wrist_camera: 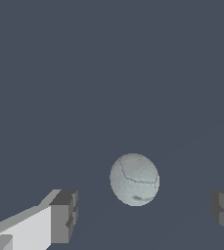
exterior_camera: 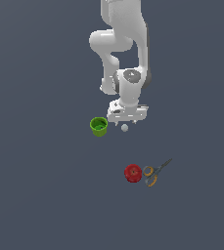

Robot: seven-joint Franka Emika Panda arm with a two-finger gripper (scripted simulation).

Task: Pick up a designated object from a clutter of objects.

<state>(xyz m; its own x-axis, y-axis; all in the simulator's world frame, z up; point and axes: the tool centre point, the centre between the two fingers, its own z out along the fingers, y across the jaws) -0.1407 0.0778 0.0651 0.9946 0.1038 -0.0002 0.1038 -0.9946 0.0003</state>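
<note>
A tiny pale grey ball (wrist_camera: 134, 179) rests on the dark worktop (wrist_camera: 108, 73), between the spread, empty fingers (wrist_camera: 63, 216). It looks light, hard and smooth, likely to roll; grip it across its widest middle.
</note>
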